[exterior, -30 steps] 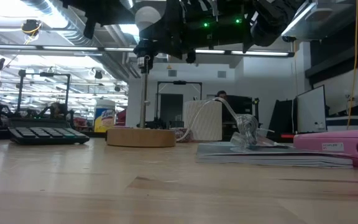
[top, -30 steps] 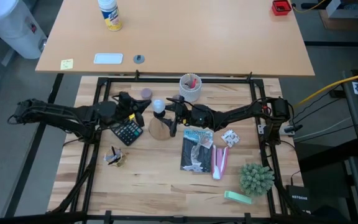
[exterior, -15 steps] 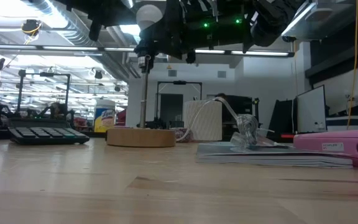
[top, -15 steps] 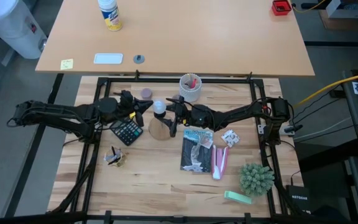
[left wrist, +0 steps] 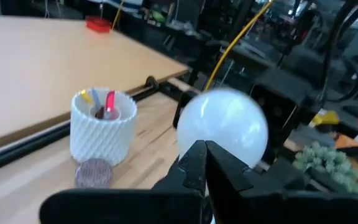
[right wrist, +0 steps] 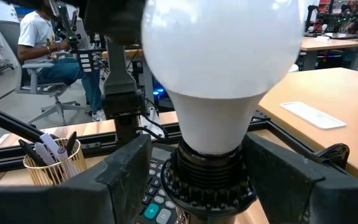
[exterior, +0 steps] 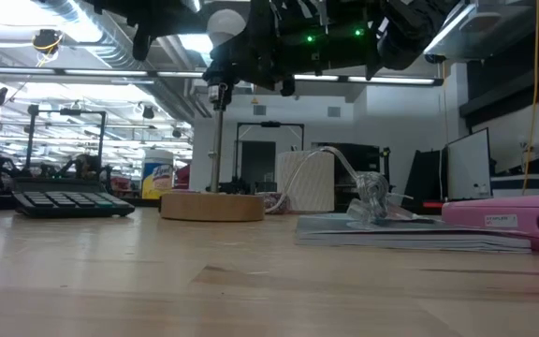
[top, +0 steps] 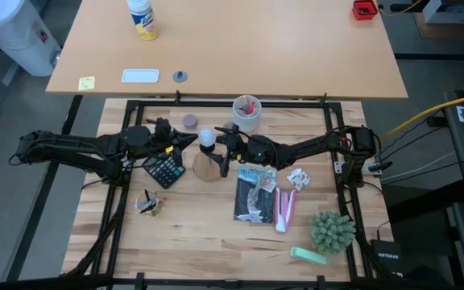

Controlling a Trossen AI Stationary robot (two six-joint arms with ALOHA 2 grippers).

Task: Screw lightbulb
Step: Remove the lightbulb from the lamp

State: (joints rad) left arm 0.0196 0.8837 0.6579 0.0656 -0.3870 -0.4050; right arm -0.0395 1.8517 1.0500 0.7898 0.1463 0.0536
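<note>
The lightbulb (right wrist: pixel 219 68) is smooth, frosted white and pear-shaped, narrowing to a neck that sits in the ribbed black socket (right wrist: pixel 211 177) atop the thin post of the round wooden disc stand (top: pixel 208 167). In the right wrist view the right gripper (top: pixel 224 151) has its dark, matte fingers (right wrist: pixel 120 186) spread on either side of the socket, close beside it; whether they actually touch it cannot be told. In the high view the bulb (top: pixel 206 138) stands upright over the stand, between the two grippers.

The left gripper (top: pixel 185 139) reaches in from the other side. In its wrist view the two dark fingertips (left wrist: pixel 197 163) are pressed together with no gap, their tips in front of the bulb's (left wrist: pixel 222 127) lower side.

Around the stand, a black calculator (top: pixel 164 169) lies just beside it under the left arm, and a dark printed booklet (top: pixel 255 193) lies flat below the right arm, with a pink stapler-like tool (top: pixel 285 209) along its edge. A white cup (top: pixel 246 113) with a woven, ribbed wall holds red items near the table's far edge; a small mauve disc (top: pixel 189 121) lies close to it. Farther off are a spiky green plant ball (top: pixel 332 231), a mint-green block (top: pixel 308 255) and a small gold wire cup holding pens.

Beyond the workbench, the second table (top: pixel 296 56) carries a capped wipes canister.
</note>
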